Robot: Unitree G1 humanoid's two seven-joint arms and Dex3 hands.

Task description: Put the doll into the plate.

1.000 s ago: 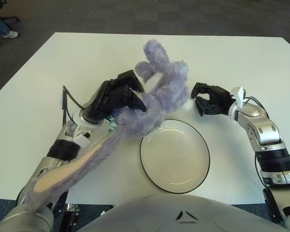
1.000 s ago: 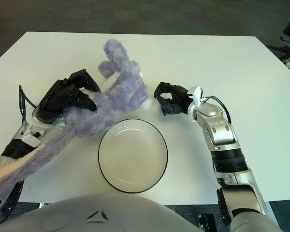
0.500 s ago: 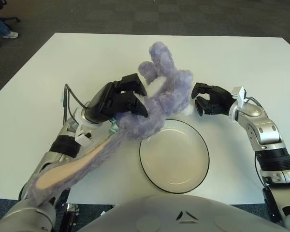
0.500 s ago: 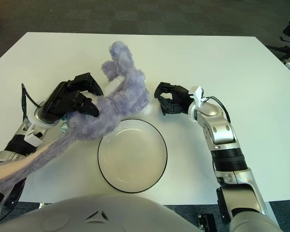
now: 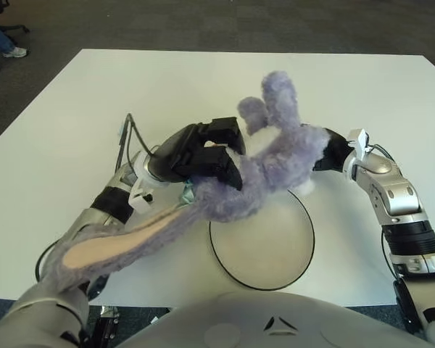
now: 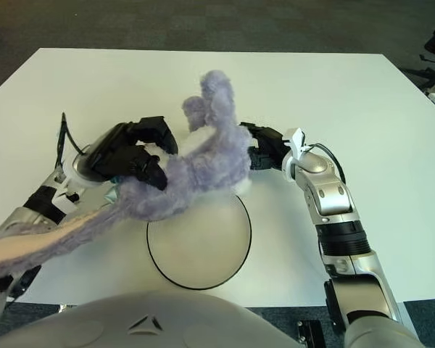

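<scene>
Our left robot hand point(image 5: 203, 152) grips the doll point(image 5: 275, 170) over the plate's point(image 5: 268, 272) far rim; the right robot hand's point(image 6: 264, 154) grip we cannot tell.

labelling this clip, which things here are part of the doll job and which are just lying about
Part of the job:
- purple doll, held by the left robot hand
- plate, partly under the doll
- right robot hand, beside the doll, partly hidden

Just there:
- white table
- shoe on the carpet
</scene>
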